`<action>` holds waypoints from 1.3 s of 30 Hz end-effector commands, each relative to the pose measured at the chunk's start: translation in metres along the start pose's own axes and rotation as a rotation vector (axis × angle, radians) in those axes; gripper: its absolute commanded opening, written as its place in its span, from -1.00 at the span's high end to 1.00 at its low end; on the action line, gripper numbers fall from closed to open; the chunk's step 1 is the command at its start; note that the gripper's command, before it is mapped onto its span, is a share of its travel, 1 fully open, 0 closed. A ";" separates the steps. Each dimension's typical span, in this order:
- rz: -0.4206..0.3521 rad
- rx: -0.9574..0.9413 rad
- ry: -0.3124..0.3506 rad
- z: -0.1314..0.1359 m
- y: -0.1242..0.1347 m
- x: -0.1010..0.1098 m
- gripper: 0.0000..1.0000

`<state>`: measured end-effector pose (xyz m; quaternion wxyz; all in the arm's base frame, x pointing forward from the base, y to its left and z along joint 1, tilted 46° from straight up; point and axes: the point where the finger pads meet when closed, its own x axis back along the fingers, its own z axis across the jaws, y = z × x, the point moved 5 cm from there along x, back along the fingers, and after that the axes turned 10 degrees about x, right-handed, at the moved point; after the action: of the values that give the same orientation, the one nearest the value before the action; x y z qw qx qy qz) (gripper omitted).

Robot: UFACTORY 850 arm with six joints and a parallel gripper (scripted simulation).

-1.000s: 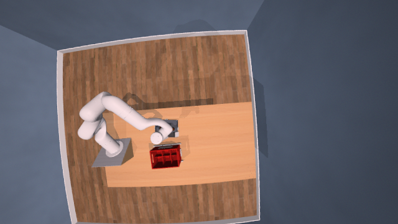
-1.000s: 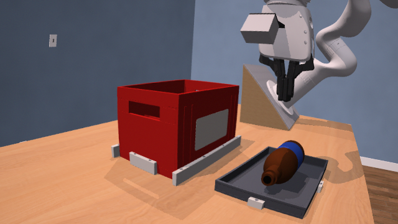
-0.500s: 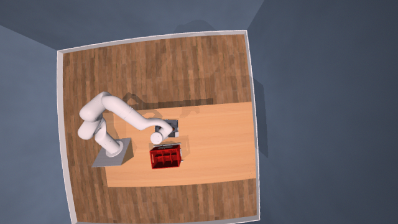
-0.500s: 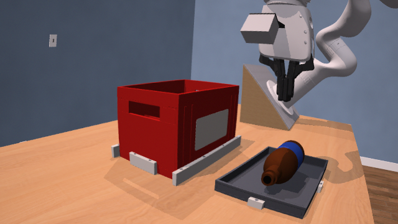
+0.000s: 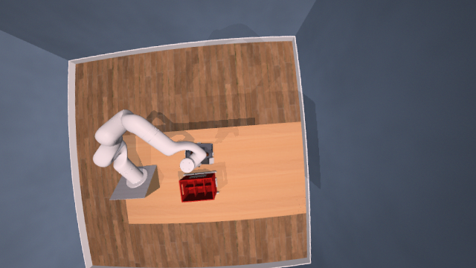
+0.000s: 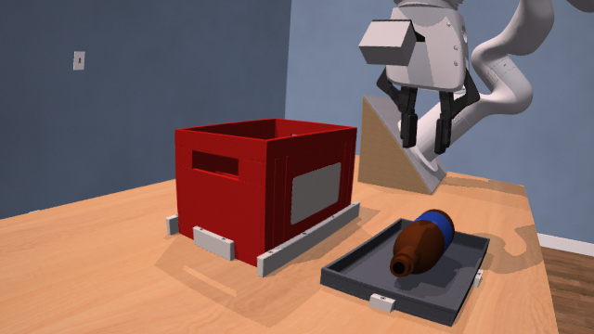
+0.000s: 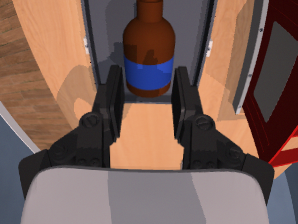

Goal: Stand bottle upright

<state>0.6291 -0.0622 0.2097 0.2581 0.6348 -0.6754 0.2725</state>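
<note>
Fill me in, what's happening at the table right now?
The arm's gripper hangs above the dark tray, fingers partly open and holding nothing. The brown bottle with the blue band lies on its side in the tray, neck pointing away from the arm's base, untouched. The red crate stands beside the tray between its gray stops. Standing the bottle up has not begun.

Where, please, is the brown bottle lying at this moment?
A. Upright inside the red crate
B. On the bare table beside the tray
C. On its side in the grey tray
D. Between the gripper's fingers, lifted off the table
C: the bottle lies on its side inside the grey tray, mouth toward the exterior camera, while the gripper hangs above it, part-open and holding nothing.
</note>
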 end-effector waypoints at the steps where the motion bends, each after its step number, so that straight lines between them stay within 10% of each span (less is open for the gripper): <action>1: 0.002 0.001 0.000 0.000 -0.001 0.001 -0.30; 39: 0.001 0.001 0.000 0.000 -0.001 -0.004 -0.30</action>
<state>0.6292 -0.0612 0.2087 0.2580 0.6349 -0.6753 0.2725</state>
